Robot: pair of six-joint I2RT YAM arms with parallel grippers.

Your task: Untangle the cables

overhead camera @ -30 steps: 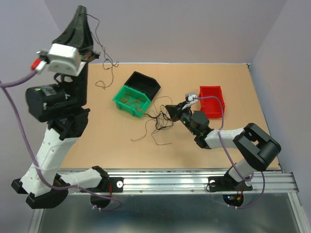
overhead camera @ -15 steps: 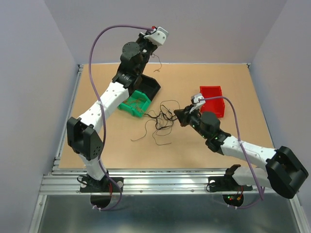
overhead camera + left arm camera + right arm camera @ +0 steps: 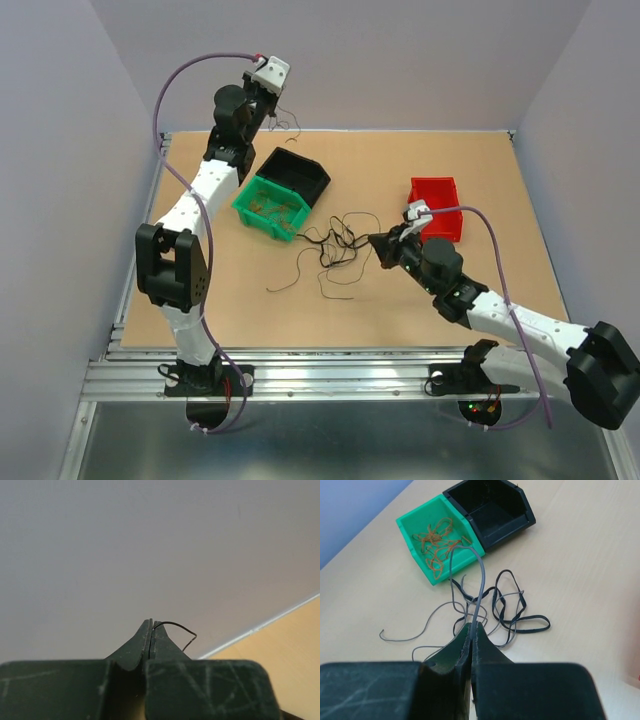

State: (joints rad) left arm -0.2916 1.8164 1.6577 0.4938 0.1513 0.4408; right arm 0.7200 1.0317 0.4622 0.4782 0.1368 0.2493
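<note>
A tangle of thin black and grey cables lies mid-table; in the right wrist view the black loops and grey strands spread in front of my fingers. My right gripper is shut on a grey cable that arches up from the tangle. My left gripper is held high at the far left edge, shut on a thin black wire that dangles below it.
A green bin holds several orange-brown wires. A black bin touches it behind. A red bin stands at the right. Purple walls enclose the table.
My left arm swung from high at the near left to the back edge, carrying its thin black wire. My right gripper drew back slightly to the right with the grey cable.
</note>
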